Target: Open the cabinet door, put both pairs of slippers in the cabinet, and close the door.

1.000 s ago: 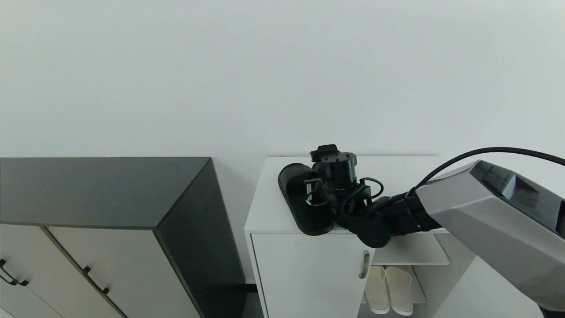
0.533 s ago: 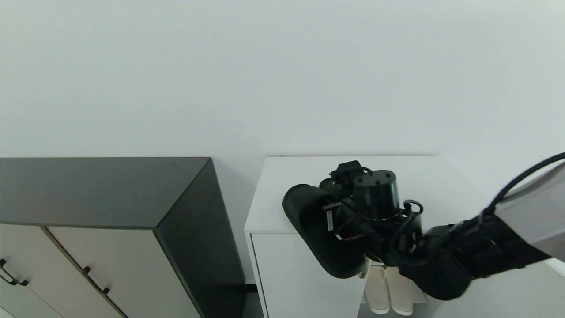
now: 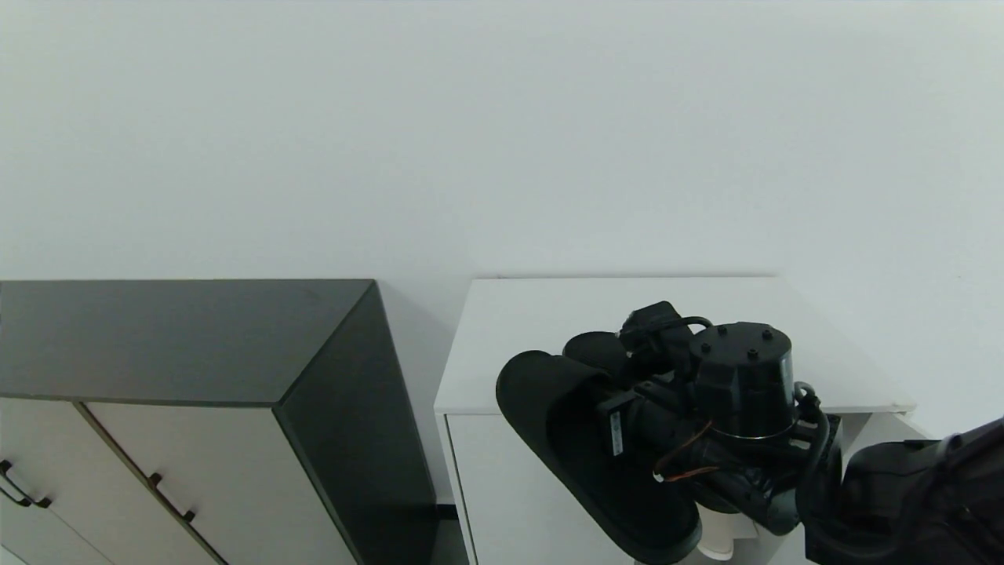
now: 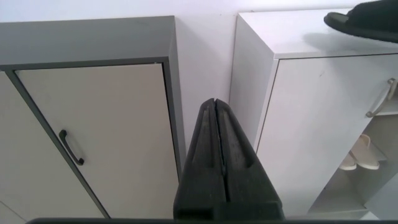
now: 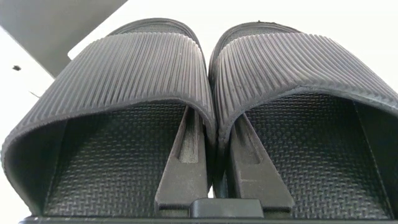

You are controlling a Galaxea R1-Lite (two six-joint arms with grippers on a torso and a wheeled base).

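Two black slippers [image 5: 149, 68] clamped, toes away from right end effector [image 5: 213, 124].

Setting appeared domestic, an entryway or hall. A white shoe cabinet [image 3: 533, 329] held cream slippers [image 4: 367, 152] inside. Beside it stood a grey-topped cabinet [image 3: 180, 337] with dark-handled doors [image 4: 106, 124], against a plain white wall [image 3: 502, 118].

2 black slippers [image 3: 580, 447] are held side by side before the white cabinet [image 3: 549, 314], wherein 2 white slippers [image 4: 364, 154] are shelved.
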